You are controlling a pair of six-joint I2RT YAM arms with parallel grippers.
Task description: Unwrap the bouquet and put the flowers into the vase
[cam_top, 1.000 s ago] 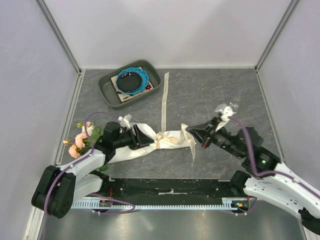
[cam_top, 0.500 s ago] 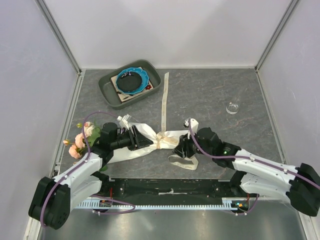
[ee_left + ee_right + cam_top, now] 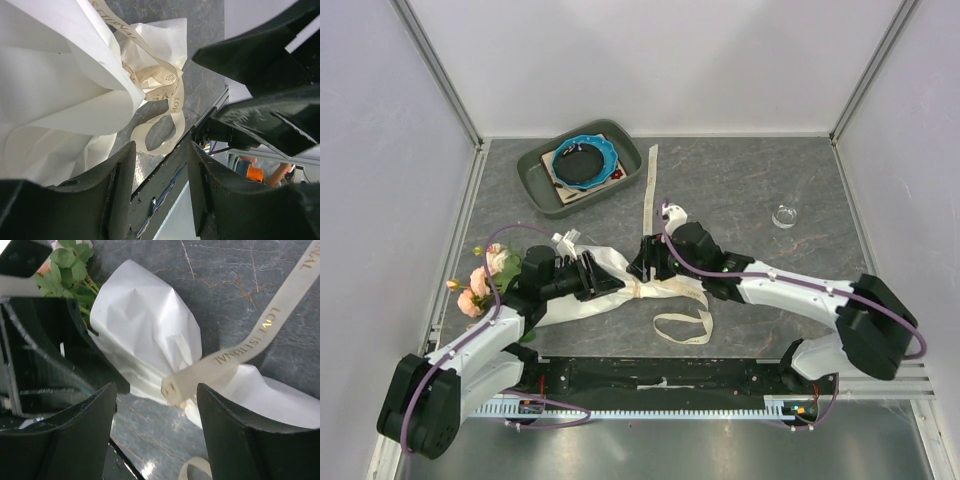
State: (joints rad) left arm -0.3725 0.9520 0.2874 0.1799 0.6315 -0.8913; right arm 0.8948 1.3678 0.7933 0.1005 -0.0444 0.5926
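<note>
Both of your grippers stand open at the wrapped bouquet (image 3: 612, 263), and neither one holds anything.

The bouquet lies on its side on the table (image 3: 740, 180), front left. Its pink flowers (image 3: 480, 282) are near the left wall and its paper cone points right. The cream ribbon (image 3: 649, 200) is knotted around the narrow end; one tail runs toward the back and a loose loop (image 3: 682, 325) lies nearer you. Your left gripper (image 3: 590, 273) sits over the wide part of the paper, jaws apart with nothing between them. Your right gripper (image 3: 642, 262) hangs just above the knot, jaws spread wide, with a ribbon end lying below the gap. The glass vase (image 3: 784, 215) stands well apart on the right.
</note>
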